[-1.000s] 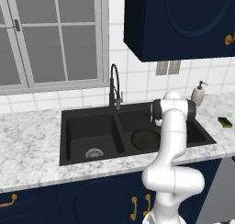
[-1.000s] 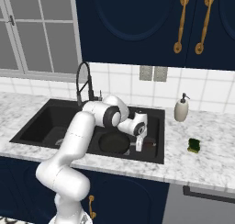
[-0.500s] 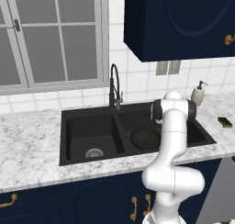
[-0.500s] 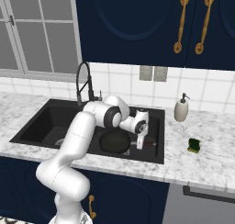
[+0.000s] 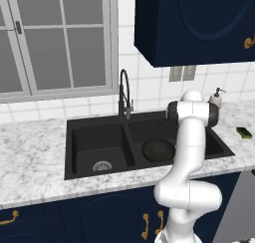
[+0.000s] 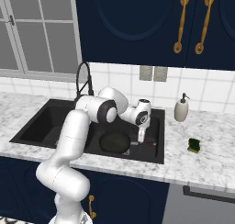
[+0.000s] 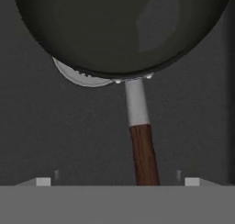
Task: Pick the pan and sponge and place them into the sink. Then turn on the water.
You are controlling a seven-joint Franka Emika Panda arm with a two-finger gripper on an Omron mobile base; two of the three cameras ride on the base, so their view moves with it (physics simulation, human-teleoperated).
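So the fingers (image 7: 116,182) are spread wide either side of the pan (image 6: 114,141) handle, not touching it. Pan sits in the right basin of the sink (image 6: 43,120); sponge (image 6: 194,145) waits on the bench (image 6: 206,165).

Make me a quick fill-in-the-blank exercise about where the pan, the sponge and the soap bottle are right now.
1. The pan lies in the ____ basin of the sink.
2. The sponge sits on the ____ , not in the sink.
3. The soap dispenser stands against the tiled ____ .
4. The gripper hangs over the pan's ____ .

Missing words: right; counter; wall; handle
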